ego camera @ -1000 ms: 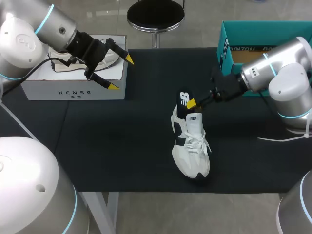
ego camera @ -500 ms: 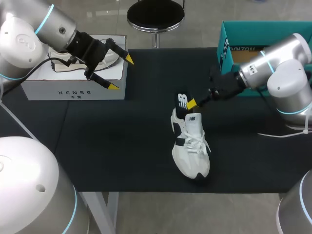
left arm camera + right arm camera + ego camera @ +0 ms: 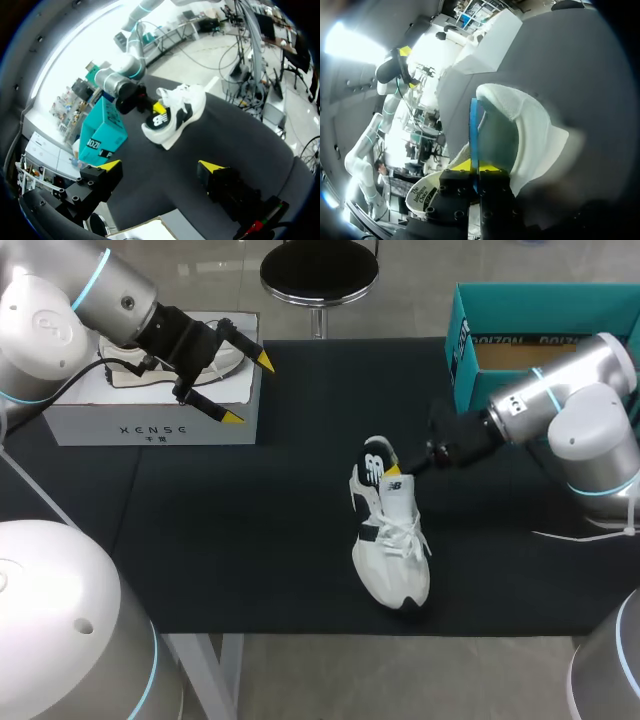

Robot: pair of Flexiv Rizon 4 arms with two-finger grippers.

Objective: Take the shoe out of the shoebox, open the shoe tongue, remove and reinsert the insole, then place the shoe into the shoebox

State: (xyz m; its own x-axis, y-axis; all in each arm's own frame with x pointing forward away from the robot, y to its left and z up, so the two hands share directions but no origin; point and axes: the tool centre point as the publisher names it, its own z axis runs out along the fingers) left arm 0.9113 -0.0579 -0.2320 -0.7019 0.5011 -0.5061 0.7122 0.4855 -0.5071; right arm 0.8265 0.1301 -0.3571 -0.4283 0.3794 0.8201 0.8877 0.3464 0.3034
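Shoe (image 3: 392,550) white, black insole (image 3: 375,462) pinched in right end effector (image 3: 393,471), left end effector (image 3: 249,390) apart

"What stands on the black table (image 3: 250,540)?"

"A white shoebox (image 3: 150,425). It sits just under and behind the fingers of the left gripper (image 3: 249,390). A white sneaker (image 3: 395,550) rests on its sole, with its heel right at the fingers of the right gripper (image 3: 393,469)."

"Anything more?"

"A teal box (image 3: 462,340), well behind those right fingers, at the table's corner."
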